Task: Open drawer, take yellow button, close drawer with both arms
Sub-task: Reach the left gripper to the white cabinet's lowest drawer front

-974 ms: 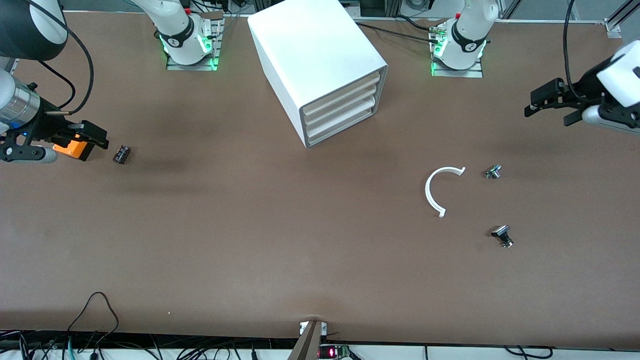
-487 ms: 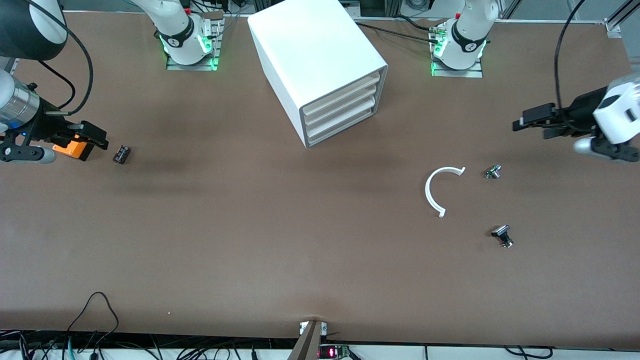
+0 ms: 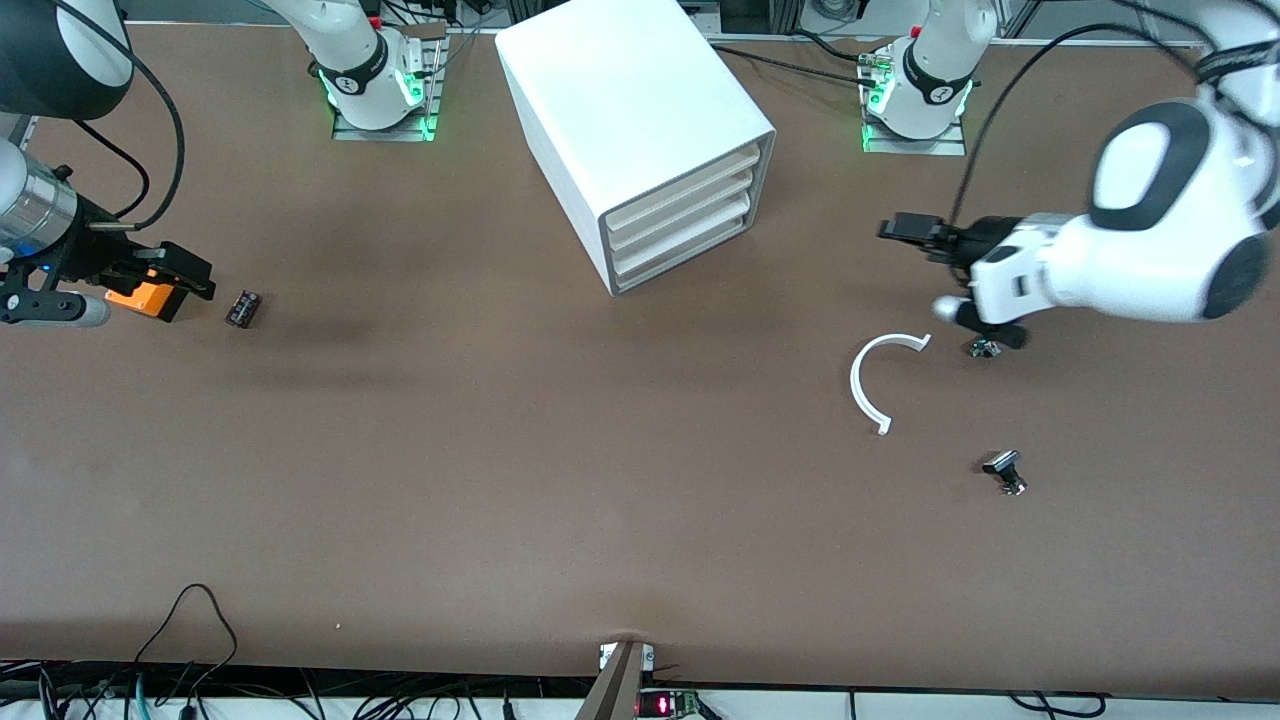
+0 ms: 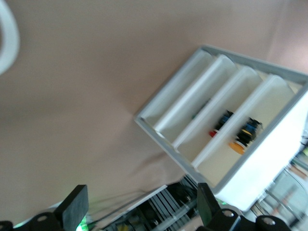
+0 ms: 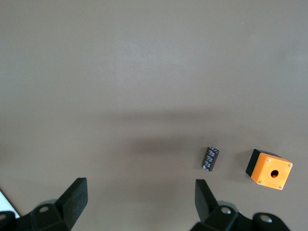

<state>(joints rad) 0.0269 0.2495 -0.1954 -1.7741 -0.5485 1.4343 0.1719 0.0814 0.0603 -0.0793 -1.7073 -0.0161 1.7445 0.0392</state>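
**A:** What do you see around the cabinet [image 3: 640, 130]?

**B:** You have the white cabinet standing on the bench [image 3: 500, 480] between the two arm bases, its four drawers all pushed in. The drawer [image 3: 690, 172] you want is the uppermost one. Your left wrist view looks into the drawer fronts: the button [image 4: 237, 147], orange cap on a black body, lies in one tray among other small dark parts.

**A:** And the end effectors?

**B:** Your left end effector [image 3: 915, 230] hangs over the bench toward the left arm's end from the cabinet, pointing at the drawer fronts, fingers spread wide and empty. Your right end effector [image 3: 185, 272] waits well away from the cabinet at the right arm's end, also released, holding nothing.

**A:** Anything else lying about?

**B:** A white C-shaped ring [image 3: 875, 380] lies nearer the front camera than the cabinet; a small metal part [image 3: 985, 347] sits just beside it, and a black-and-silver part [image 3: 1005, 472] nearer the camera still. Below your right end effector you have an orange box [image 5: 270, 169] with a hole, and a small dark cylinder [image 5: 210, 158] beside it. Its printing is too small to read, and I can make out no other writing.
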